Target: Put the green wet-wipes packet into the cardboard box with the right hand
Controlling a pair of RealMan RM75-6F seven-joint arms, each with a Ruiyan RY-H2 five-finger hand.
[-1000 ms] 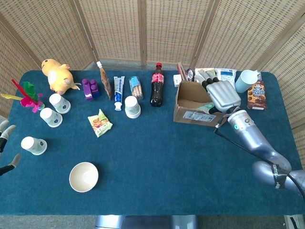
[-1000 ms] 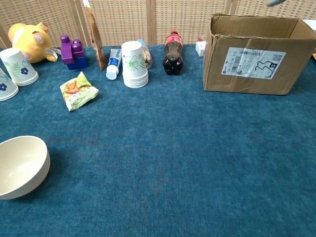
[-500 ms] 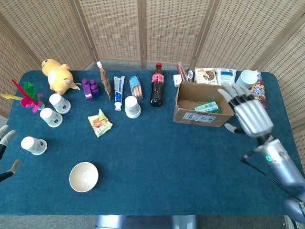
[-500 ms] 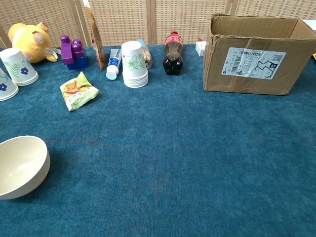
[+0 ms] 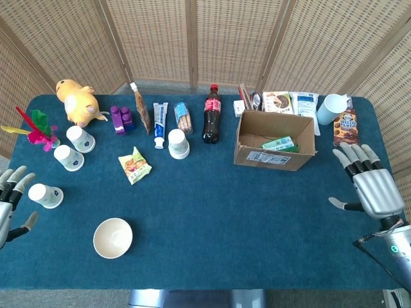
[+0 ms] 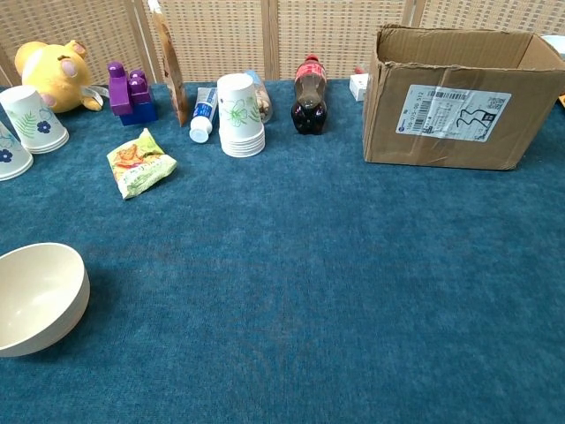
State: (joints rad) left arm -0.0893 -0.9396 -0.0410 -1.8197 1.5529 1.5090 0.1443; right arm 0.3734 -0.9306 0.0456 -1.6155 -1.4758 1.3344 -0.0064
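The green wet-wipes packet (image 5: pixel 279 144) lies inside the open cardboard box (image 5: pixel 251 154), toward its right half. The chest view shows only the box's outer wall (image 6: pixel 459 124), not its contents. My right hand (image 5: pixel 371 186) hovers near the table's right edge, well clear of the box, fingers spread and holding nothing. At the left edge of the head view my left hand (image 5: pixel 9 204) is also spread and holds nothing, close to a paper cup (image 5: pixel 45 196).
A cola bottle (image 5: pixel 212 114), stacked paper cups (image 5: pixel 178 144), toothpaste (image 5: pixel 159 124), a snack bag (image 5: pixel 134 165) and a white bowl (image 5: pixel 113 237) stand left of the box. Snack packets, a mug (image 5: pixel 331 108) and a cookie box (image 5: pixel 346 128) sit behind and right of it.
My right hand drew back from over the box toward the near right edge of the table, leaving the green packet inside. The left hand moved slightly further into view.
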